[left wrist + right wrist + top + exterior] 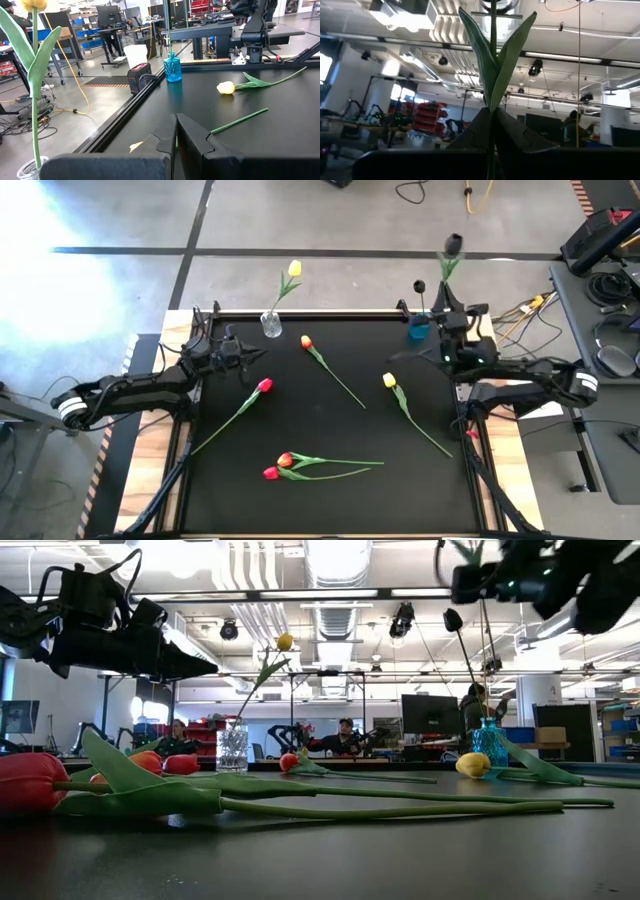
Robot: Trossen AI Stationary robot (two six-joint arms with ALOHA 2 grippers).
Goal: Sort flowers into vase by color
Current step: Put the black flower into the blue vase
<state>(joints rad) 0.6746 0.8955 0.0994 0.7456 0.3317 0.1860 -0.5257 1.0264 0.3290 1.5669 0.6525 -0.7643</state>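
My right gripper [443, 298] is raised at the table's far right corner, shut on a dark-headed tulip [453, 244], close by the blue vase [418, 331]. That vase holds one dark tulip [421, 285]. My left gripper [260, 356] hovers shut and empty at the far left, near the clear vase [271, 326], in which a yellow tulip [294, 269] stands. On the mat lie an orange-red tulip [306, 341], a red one [265, 385], a yellow one [389, 380], and an orange [285, 460] and red [270, 473] pair. My right gripper pinches the dark tulip's stem [492, 107] between its two fingers, just below the pair of leaves [492, 60]. The fingers lie across the stem. The tulip stands upright, head above the gripper, its stem running on down below the fingers.
The black mat [330, 500] ends in raised rails at its left and right sides. Cables and equipment sit beyond the table's right edge [600, 360]. People sit at desks in the room behind, far from the arms. The mat's near strip is bare.
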